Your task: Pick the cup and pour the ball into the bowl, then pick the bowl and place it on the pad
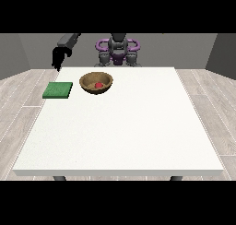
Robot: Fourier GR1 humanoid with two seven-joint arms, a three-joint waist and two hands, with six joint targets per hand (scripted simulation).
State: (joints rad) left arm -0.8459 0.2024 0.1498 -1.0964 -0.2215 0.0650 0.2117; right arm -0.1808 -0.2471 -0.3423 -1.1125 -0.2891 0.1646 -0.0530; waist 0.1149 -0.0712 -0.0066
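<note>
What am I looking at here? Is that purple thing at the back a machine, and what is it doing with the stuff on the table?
Yes, the grey and purple figure at the back is a robot shaped like a person. The camera stands across the white table and faces it, so you see it head-on. One arm is raised at the view's left, ending in a black hand whose fingers hang down; it holds nothing. No other hand shows. On the table lie a flat green pad and, beside it but apart, a wooden bowl with a small red ball inside. I see no cup. The bowl is not yet on the pad.
</note>
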